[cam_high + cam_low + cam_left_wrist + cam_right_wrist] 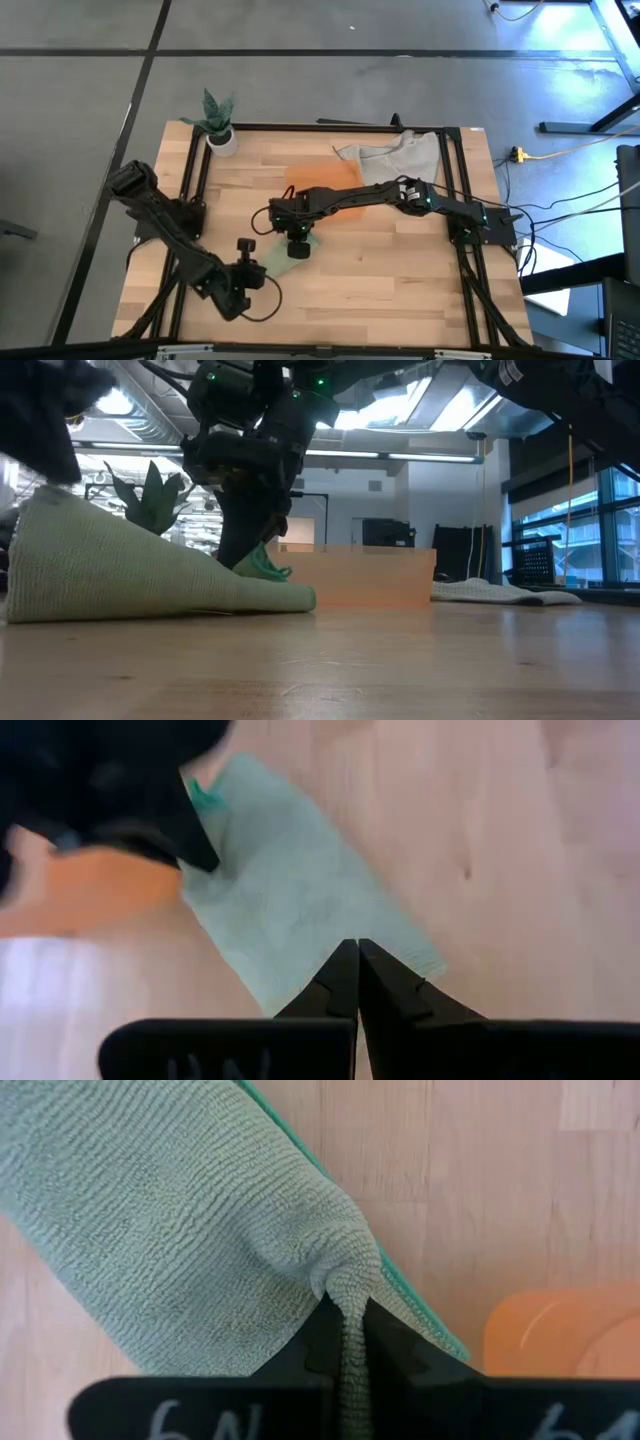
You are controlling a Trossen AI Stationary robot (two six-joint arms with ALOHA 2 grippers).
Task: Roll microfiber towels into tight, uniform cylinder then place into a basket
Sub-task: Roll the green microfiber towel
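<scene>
A light green microfiber towel (278, 256) with a teal hem lies on the wooden table just near of the orange basket (320, 178). My right gripper (345, 1320) reaches in from the right and is shut on the towel's far part. My left gripper (357, 952) is shut and holds up the towel's near-left end (300, 890) between its fingers. In the low view the towel (120, 570) rises off the table toward my left gripper, and my right gripper (250, 555) comes down on it in front of the basket (350, 575). My right gripper pinches a gathered pucker of the towel (343, 1285) between its two fingers, close to the teal-hemmed edge (420, 1305). The fingers come steeply from above, slanting in from the table's right. The cloth is drawn up into a ridge at the fingers. The near-left end is raised off the table.
A crumpled grey towel (395, 155) lies at the far right of the table, beside the basket. A small white pot with a plant (218, 125) stands at the far left corner. Bare wood spreads over the near and right parts of the table.
</scene>
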